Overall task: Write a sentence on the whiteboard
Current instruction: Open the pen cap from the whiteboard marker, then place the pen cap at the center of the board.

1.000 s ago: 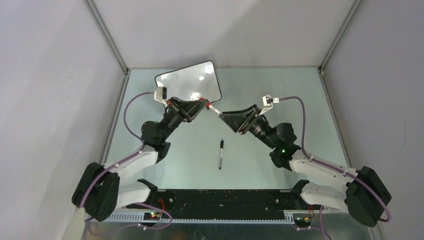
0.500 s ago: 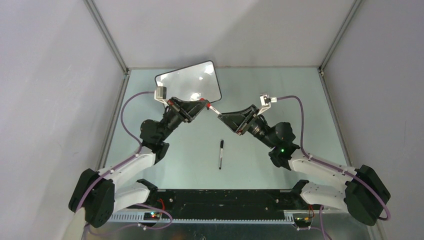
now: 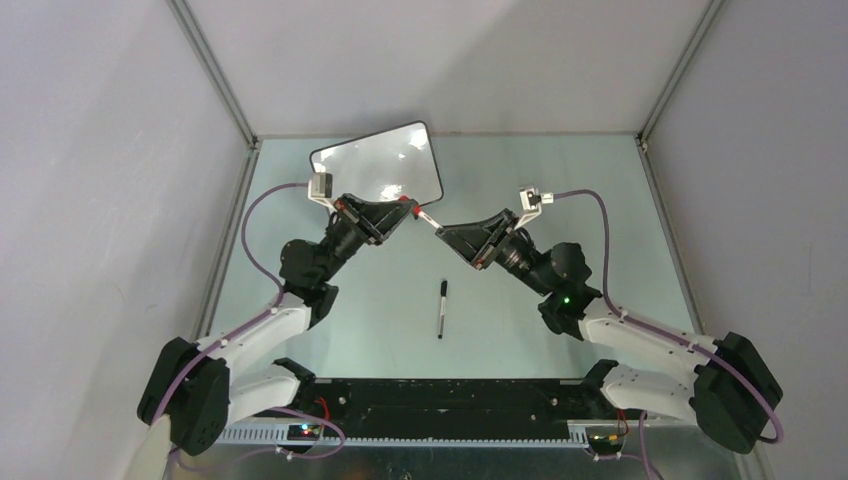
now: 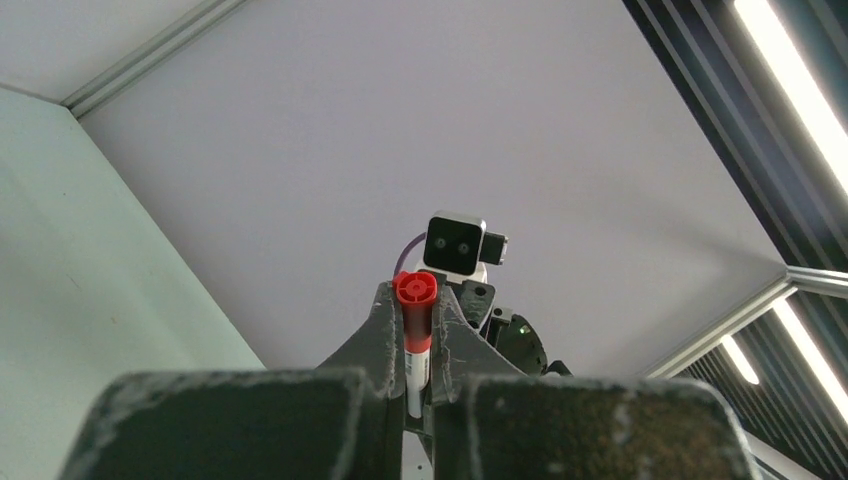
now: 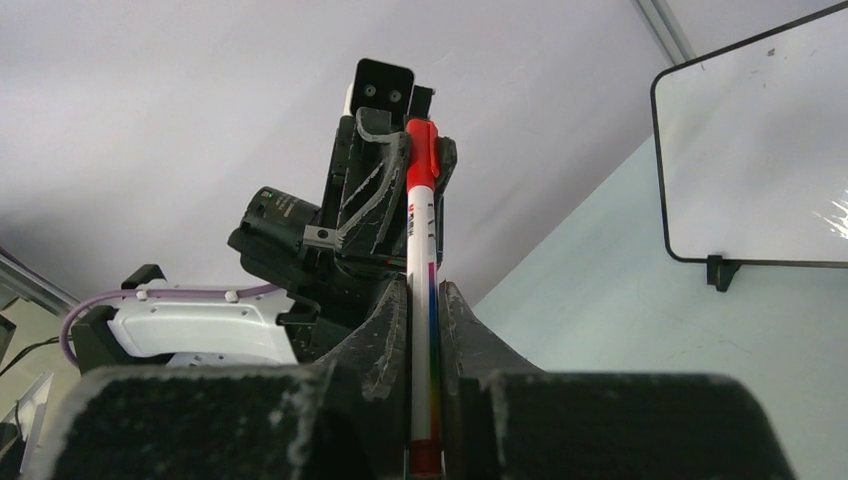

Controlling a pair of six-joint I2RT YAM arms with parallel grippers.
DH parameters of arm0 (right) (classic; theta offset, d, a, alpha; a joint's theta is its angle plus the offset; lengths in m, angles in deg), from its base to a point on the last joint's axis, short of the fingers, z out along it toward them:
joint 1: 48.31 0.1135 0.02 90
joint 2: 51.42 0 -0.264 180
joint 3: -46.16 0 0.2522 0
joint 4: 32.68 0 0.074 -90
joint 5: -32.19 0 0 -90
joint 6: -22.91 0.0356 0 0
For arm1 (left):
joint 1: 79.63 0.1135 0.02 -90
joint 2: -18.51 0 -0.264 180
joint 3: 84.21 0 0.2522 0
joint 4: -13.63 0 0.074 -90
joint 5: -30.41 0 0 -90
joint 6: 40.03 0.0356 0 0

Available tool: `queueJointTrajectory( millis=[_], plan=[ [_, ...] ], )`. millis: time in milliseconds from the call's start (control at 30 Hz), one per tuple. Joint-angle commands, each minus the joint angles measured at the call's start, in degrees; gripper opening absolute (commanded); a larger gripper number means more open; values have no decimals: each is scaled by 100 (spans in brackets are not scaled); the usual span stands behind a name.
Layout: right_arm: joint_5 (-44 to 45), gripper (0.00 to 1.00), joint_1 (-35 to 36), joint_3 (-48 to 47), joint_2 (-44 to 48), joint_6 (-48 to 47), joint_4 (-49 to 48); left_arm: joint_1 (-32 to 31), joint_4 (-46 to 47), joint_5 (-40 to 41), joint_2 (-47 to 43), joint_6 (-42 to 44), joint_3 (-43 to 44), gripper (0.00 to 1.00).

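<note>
Left pincer [image 3: 403,207] pinching red cap [image 4: 414,288]; right pincer [image 3: 447,233] pinching marker barrel [image 5: 419,240], above counter [image 3: 560,170]. Whiteboard [image 3: 375,160] stands far-left, face unmarked. Judgement: uncap by pulling straight along axis, grips firm.

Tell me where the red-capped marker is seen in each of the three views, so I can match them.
Top external: the red-capped marker is at centre, just below the lower right corner of the whiteboard.
Left wrist: marker at bottom centre, upright, red cap on top.
Right wrist: marker at centre, running upward, red cap at the far end.
Shared landmark: the whiteboard, upper centre in the top view, right edge in the right wrist view; absent from the left wrist view.
</note>
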Motion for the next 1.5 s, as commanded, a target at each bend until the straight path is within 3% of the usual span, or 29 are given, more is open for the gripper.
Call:
queueJointTrajectory(
  millis=[0, 200, 467, 600, 667, 700, 733, 800, 967, 1167, 1333, 1467],
  plan=[
    [22, 0, -9, 114, 449, -16, 30, 428, 107, 55, -58, -178, 86, 0],
    [-122, 0, -85, 596, 1090, -19, 652, 1007, 342, -51, -69, -484, 80, 0],
    [-136, 0, -295, 1021, 1779, 1, 1252, 1142, -12, 141, -292, -187, -40, 0],
    [69, 0, -706, 1027, 2342, -254, 2275, 1048, -1019, 224, -430, 338, -25, 0],
    [389, 0, -1036, 1022, 2748, -418, 2914, 861, -2067, 422, -470, 954, 123, 0],
    [488, 0, -1288, 1010, 3005, -540, 3106, 643, -3435, 525, -396, 1523, 401, 0],
    [678, 0, -1414, 970, 3210, -598, 3542, 502, -3809, 789, -323, 2158, 811, 0],
    [1058, 0, -1789, 784, 3388, -746, 4338, 97, -5148, 1198, 29, 2816, 1314, 0],
    [2132, 0, -2396, 197, 3455, -1012, 6069, -496, -5824, 1392, 1276, 3176, 1933, 0],
    [2967, 0, -2399, -111, 3360, -179, 7330, -1272, -6802, 1732, 2711, 3606, 3087, 0],
    [3222, 0, -2209, -291, 3333, 683, 8034, -1621, -7088, 1791, 3591, 3695, 3763, 0],
    [2637, 0, -2196, -278, 3357, 769, 7987, -1719, -7193, 1842, 3950, 3696, 4031, 1]
  ],
)
